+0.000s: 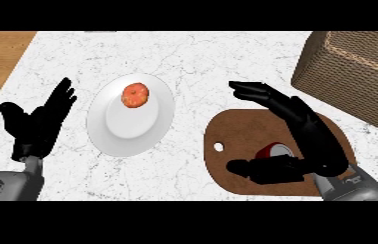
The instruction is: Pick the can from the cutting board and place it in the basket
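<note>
can on cutting board, beside my right hand | fingers spread, not yet closed on it | I judge it light, rigid, slick: grasp round its sides | basket far-right

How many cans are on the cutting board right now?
1. The can lies on the brown cutting board, partly hidden by the right hand around it. Nothing shows whether the basket holds more.

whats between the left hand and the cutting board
In the head view, a white plate with a round orange-red food item lies between the left hand and the cutting board; otherwise only bare marble counter.
</note>
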